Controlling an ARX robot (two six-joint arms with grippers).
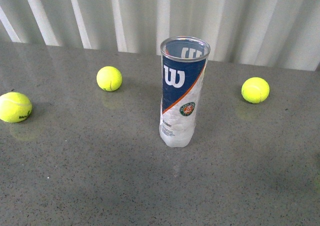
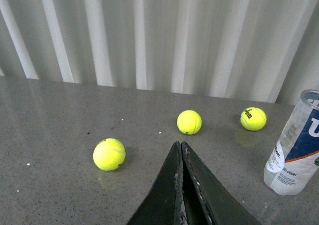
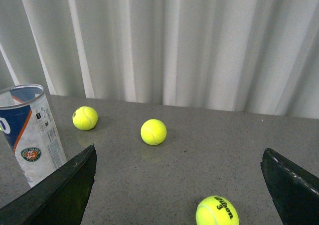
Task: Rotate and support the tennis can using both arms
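Observation:
The tennis can (image 1: 182,92) stands upright and open-topped in the middle of the grey table, clear plastic with a navy-and-white label, white W and orange stripe. No arm shows in the front view. In the left wrist view the can (image 2: 296,144) is off to one side, apart from my left gripper (image 2: 180,146), whose black fingers are pressed together on nothing. In the right wrist view the can (image 3: 31,131) stands beside one finger of my right gripper (image 3: 178,158), which is spread wide open and holds nothing.
Five yellow-green tennis balls lie on the table (image 1: 100,176): one at the far left (image 1: 15,107), one left of the can (image 1: 109,78), one behind it, two to its right (image 1: 255,90). A ball (image 3: 217,211) lies between the right gripper's fingers. White curtains hang behind the table.

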